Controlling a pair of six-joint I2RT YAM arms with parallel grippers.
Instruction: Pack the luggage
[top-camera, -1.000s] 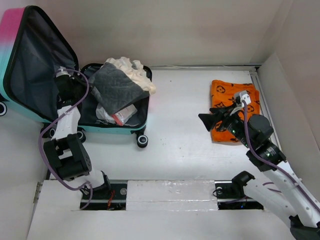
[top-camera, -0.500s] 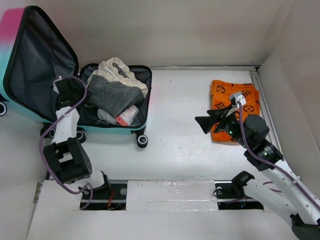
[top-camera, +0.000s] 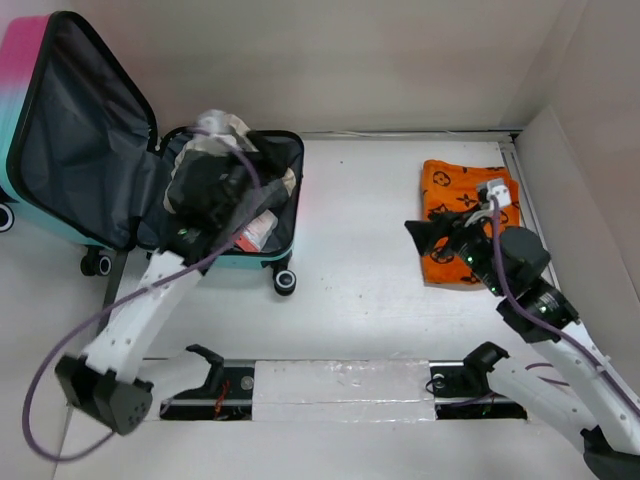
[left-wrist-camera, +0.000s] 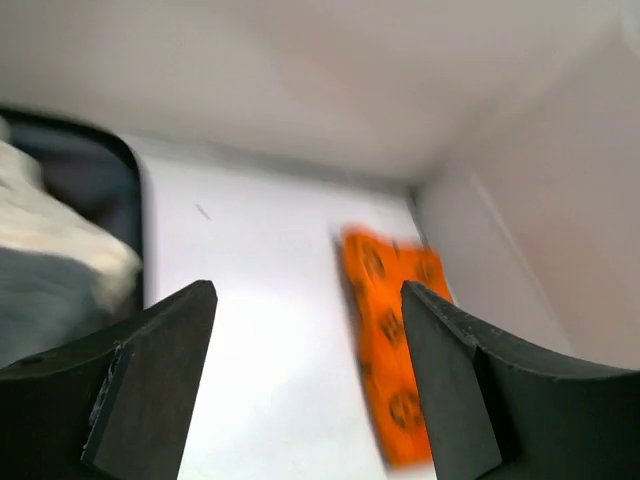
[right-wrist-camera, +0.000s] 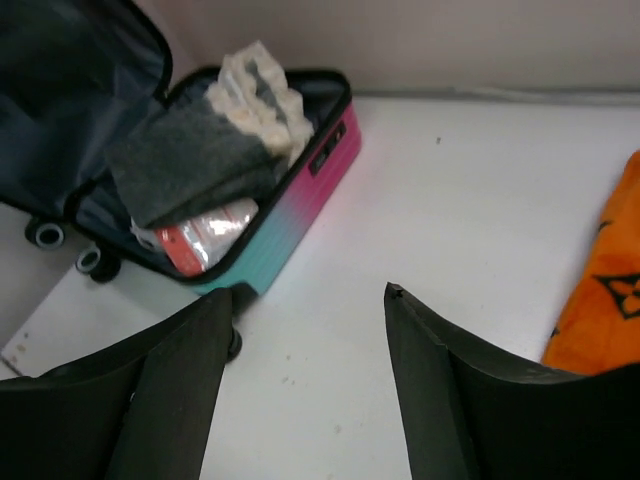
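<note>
The luggage (top-camera: 262, 260) lies open at the left, its pink-to-teal lid (top-camera: 22, 70) standing upright with dark lining. Inside are a grey cloth (right-wrist-camera: 190, 165), a cream garment (right-wrist-camera: 255, 85) and a red-and-clear packet (right-wrist-camera: 200, 235). My left gripper (top-camera: 245, 172) hovers over these contents, turned to the right; in the left wrist view the gripper (left-wrist-camera: 305, 300) is open and empty. An orange patterned cloth (top-camera: 470, 195) lies flat at the right. My right gripper (top-camera: 425, 235) hangs just left of it, above bare table; in the right wrist view it (right-wrist-camera: 308, 295) is open with nothing between the fingers.
White walls close the table at the back and right (top-camera: 590, 130). The luggage lies at the back left, its black wheels (top-camera: 285, 283) on its near side. White table surface (top-camera: 360, 230) lies between the luggage and the orange cloth. The arm bases sit on the near rail (top-camera: 330, 385).
My left arm swung from the lid side to over the luggage contents and its gripper opened. The grey cloth dropped lower into the luggage. The right gripper shifted only slightly.
</note>
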